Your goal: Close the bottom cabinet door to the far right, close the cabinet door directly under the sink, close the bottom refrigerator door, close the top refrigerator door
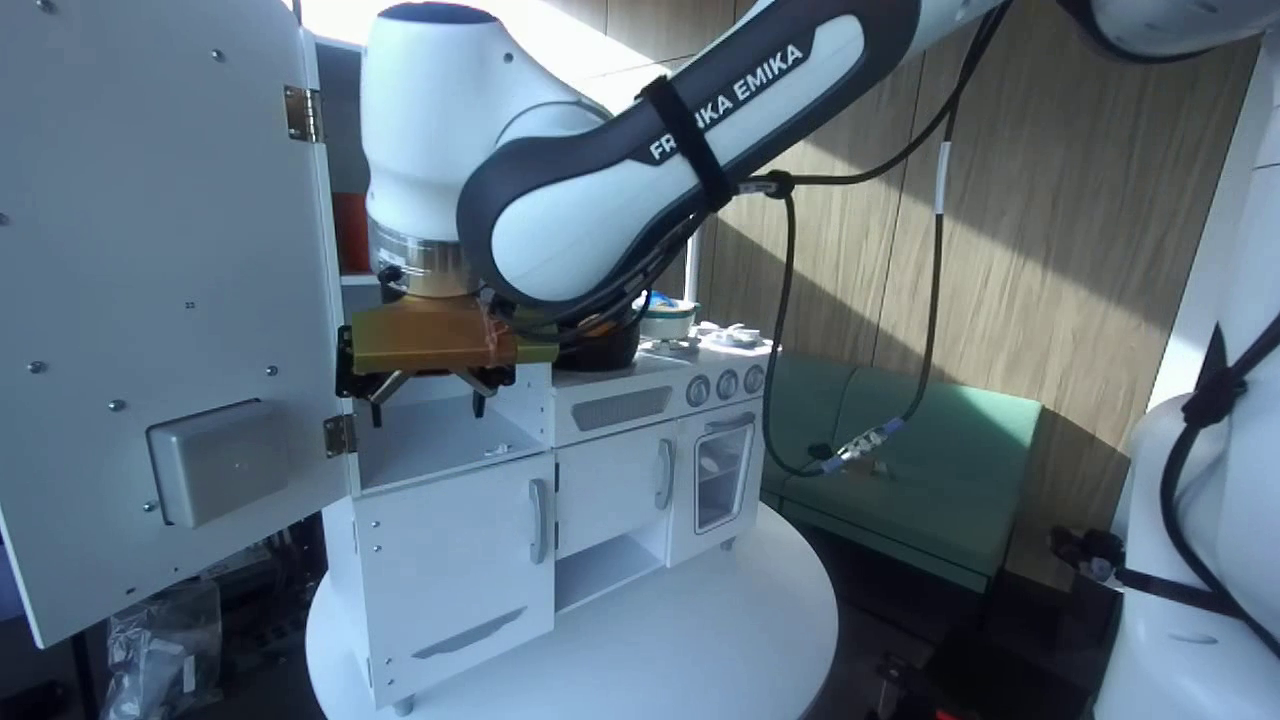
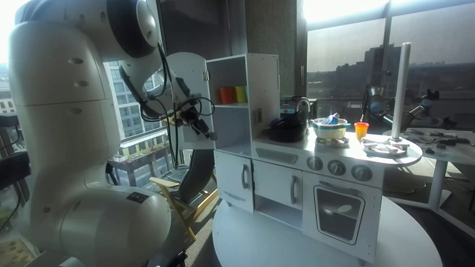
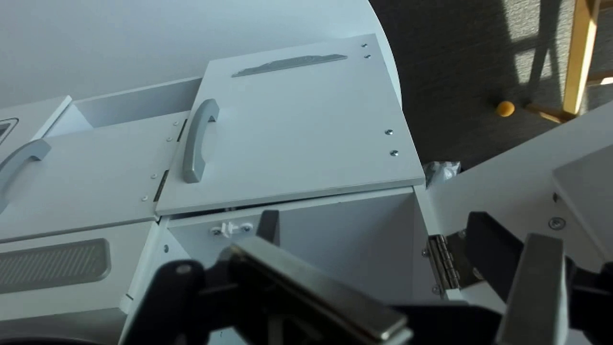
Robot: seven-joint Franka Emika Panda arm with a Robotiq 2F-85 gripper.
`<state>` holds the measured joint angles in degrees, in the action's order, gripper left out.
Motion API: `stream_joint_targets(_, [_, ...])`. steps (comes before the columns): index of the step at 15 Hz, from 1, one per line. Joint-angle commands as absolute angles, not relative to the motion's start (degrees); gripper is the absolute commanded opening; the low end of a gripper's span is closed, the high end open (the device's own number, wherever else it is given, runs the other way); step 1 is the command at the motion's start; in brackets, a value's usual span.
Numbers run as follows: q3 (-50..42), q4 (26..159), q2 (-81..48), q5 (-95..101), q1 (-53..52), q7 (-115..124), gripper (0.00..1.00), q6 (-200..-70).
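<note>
The top refrigerator door [image 1: 170, 300] hangs wide open on its hinges in both exterior views [image 2: 187, 74]; part of it shows at right in the wrist view [image 3: 522, 172]. The bottom refrigerator door [image 1: 455, 570] lies against its frame, with a thin dark gap along its top edge in the wrist view [image 3: 297, 124]. The under-sink cabinet door [image 2: 276, 181] and the far-right oven-style door [image 2: 341, 211] look shut. My gripper [image 1: 427, 408] points down in front of the open upper compartment, beside the open door's hinge side. In the wrist view its fingers [image 3: 376, 230] are apart with nothing between them.
Red and yellow cups [image 2: 232, 95] stand on the upper refrigerator shelf. A black pan [image 2: 287, 129], a pot [image 2: 330, 130] and an orange cup [image 2: 361, 130] stand on the countertop. The kitchen stands on a round white table [image 1: 720, 650]. Cables [image 1: 790, 300] hang from the arm.
</note>
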<state>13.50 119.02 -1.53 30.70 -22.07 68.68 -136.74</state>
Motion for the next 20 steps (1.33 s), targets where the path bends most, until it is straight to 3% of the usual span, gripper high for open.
stream_joint_targets(1, [14.94,114.95,4.35,22.48,-20.01,63.51,1.0,-131.97])
stream_joint_targets(9, [16.39,104.0,8.39,10.89,-17.91,58.53,1.0,-131.43])
stream_joint_targets(16, [17.46,104.62,8.03,11.82,-17.05,59.76,1.0,-131.76])
stream_joint_targets(20, [17.82,97.17,4.87,17.1,-15.33,57.19,1.0,-128.59])
